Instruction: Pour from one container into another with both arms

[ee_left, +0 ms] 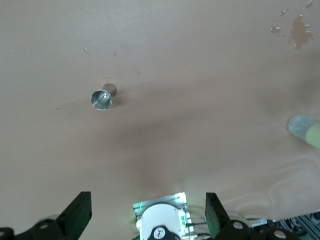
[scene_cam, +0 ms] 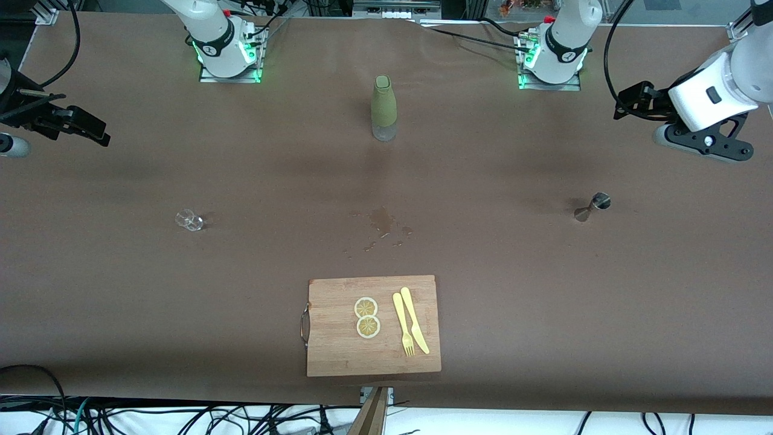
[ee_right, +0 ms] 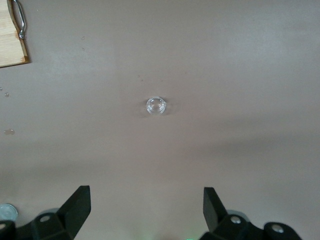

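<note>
- Brown matte tabletop [scene_cam: 543, 314]: wet spill patch [scene_cam: 381, 225] at centre, between the green-sleeved clear bottle [scene_cam: 384, 109] and the wooden cutting board [scene_cam: 372, 326].
- Board carries 2 lemon slices [scene_cam: 366, 317], a yellow plastic fork [scene_cam: 403, 323] and a yellow plastic knife [scene_cam: 414, 319].
- Small clear glass [scene_cam: 189, 220] toward the right arm's end; metal jigger [scene_cam: 592, 206] toward the left arm's.
- Left gripper [ee_left: 145, 215] spread, empty, raised over the tabletop's end.
- Right gripper [ee_right: 142, 212] likewise spread, empty.

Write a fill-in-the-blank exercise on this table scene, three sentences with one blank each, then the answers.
1. The two lemon slices lie on the wooden ____, beside the yellow knife and fork.
2. The left gripper hangs over the table with its fingers ____, and the right gripper likewise.
3. The small puddle lies between the board and the green ____.

Missing words: cutting board; open; bottle
</note>
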Robot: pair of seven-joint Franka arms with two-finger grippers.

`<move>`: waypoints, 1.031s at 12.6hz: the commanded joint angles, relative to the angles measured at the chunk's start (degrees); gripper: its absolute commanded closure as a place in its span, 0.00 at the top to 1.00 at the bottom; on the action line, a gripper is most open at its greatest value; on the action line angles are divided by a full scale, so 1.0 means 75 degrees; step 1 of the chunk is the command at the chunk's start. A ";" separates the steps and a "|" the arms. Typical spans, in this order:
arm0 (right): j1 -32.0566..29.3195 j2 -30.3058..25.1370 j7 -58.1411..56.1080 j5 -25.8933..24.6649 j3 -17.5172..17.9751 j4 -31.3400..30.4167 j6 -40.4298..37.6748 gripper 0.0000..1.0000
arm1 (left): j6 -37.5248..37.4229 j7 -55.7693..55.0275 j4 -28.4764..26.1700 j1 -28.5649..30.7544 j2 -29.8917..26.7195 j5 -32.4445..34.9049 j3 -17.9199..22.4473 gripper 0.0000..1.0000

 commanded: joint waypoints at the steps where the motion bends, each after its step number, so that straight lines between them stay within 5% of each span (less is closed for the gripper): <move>1: -0.0046 0.0009 -0.0109 0.0095 0.0022 0.0069 -0.0029 1.00 | 0.0783 -0.0152 -0.1092 0.0220 -0.0553 0.0462 -0.0188 1.00; 4: -0.0046 0.0009 -0.0109 0.0107 0.0022 0.0069 -0.0029 1.00 | 0.0949 -0.0187 -0.1269 0.0405 -0.0542 0.0557 -0.0223 1.00; 7: -0.0046 0.0009 -0.0109 0.0107 0.0022 0.0069 -0.0029 1.00 | 0.0903 -0.0222 -0.0698 0.1225 -0.0146 0.0580 -0.0948 1.00; 13: -0.0046 0.0009 -0.0109 0.0107 0.0022 0.0069 -0.0018 1.00 | 0.0691 -0.1230 -0.0121 0.1693 0.0149 0.0955 -0.1405 1.00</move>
